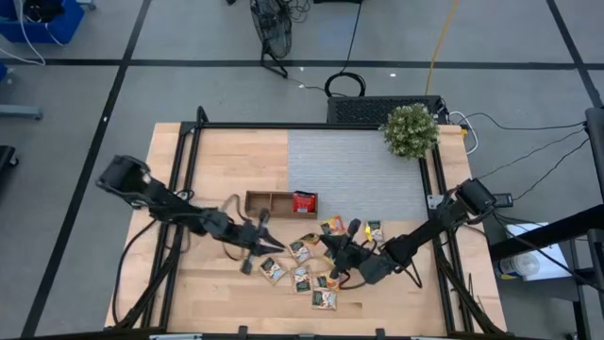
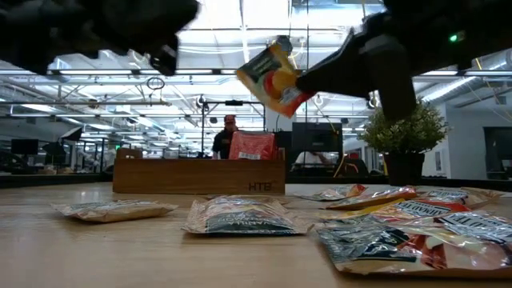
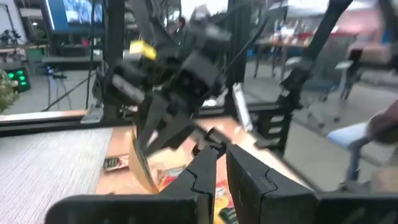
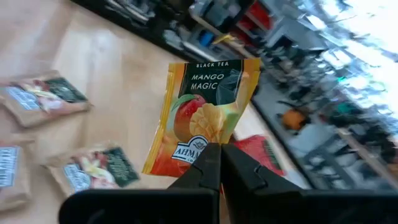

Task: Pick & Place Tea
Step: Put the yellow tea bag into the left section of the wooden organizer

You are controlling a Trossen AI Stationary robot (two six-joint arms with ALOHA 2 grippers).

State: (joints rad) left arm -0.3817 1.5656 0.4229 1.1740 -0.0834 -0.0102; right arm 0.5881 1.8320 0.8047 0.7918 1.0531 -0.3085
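Right end effector [image 4: 219,163] pinched tight on an orange sachet [image 4: 202,115], lifted; the wooden tray [image 1: 280,203] lies toward eleven o'clock; left end effector [image 1: 262,247] looks nearly closed, probably empty

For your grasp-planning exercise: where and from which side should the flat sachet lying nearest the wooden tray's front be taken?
Judging by its pose, the sachet lies flat with thin crimped edges, so come from above and pinch one free edge, probably the side facing away from the neighbouring pile. The tray stands behind it.
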